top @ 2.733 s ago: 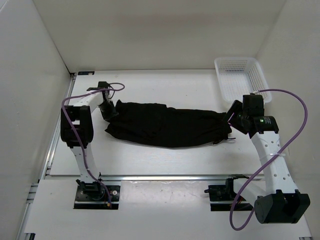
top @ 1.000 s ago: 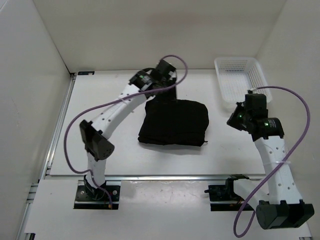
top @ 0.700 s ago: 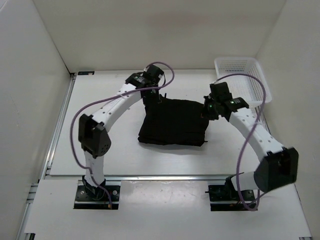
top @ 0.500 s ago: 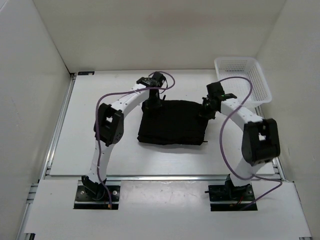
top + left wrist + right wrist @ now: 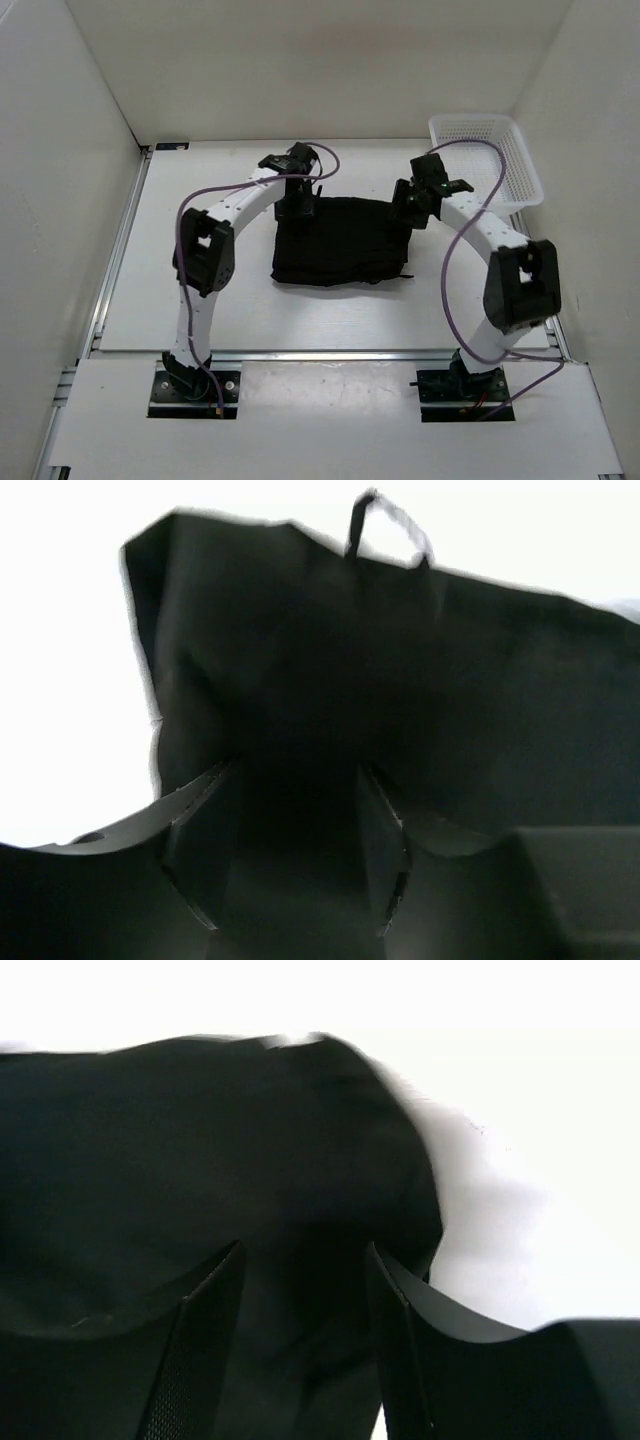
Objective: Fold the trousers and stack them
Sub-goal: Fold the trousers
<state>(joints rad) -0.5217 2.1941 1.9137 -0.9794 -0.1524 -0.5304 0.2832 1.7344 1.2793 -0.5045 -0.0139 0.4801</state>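
The black trousers [image 5: 340,242] lie folded into a compact rectangular stack in the middle of the white table [image 5: 200,290]. My left gripper [image 5: 299,207] is at the stack's far left corner and my right gripper [image 5: 409,212] at its far right corner. In the left wrist view the left gripper [image 5: 297,770] has its jaws apart over the dark cloth [image 5: 420,680], and a small cord loop [image 5: 385,520] sticks out at the cloth's edge. The right gripper [image 5: 305,1248] likewise shows parted jaws over the cloth [image 5: 200,1140], beside its rounded edge.
A white mesh basket [image 5: 485,155] stands at the back right corner, just beyond the right arm. White walls enclose the table on the left, back and right. Purple cables loop off both arms.
The long spread trousers have become a folded stack. Both arms came to its far corners, and in the last half second both grippers opened while the stack shifted slightly left.
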